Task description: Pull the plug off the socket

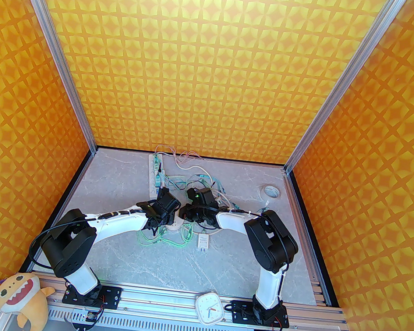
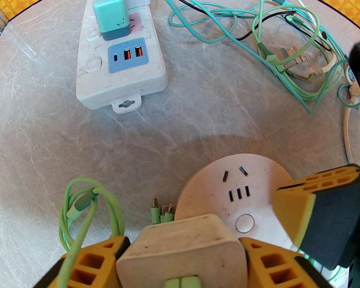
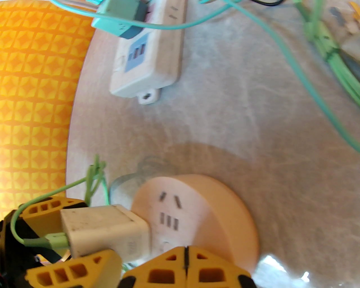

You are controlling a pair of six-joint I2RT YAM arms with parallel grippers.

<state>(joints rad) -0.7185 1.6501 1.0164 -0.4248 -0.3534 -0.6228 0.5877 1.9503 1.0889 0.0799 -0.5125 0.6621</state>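
Gripping a white, cube-shaped plug by its sides, the left tool holds it against the face of a round, pale socket lying on the grey bench. The right tool, its fingers closed together, rests on the socket's face just beside the plug. A white power strip lies farther back, near tangled green cables.
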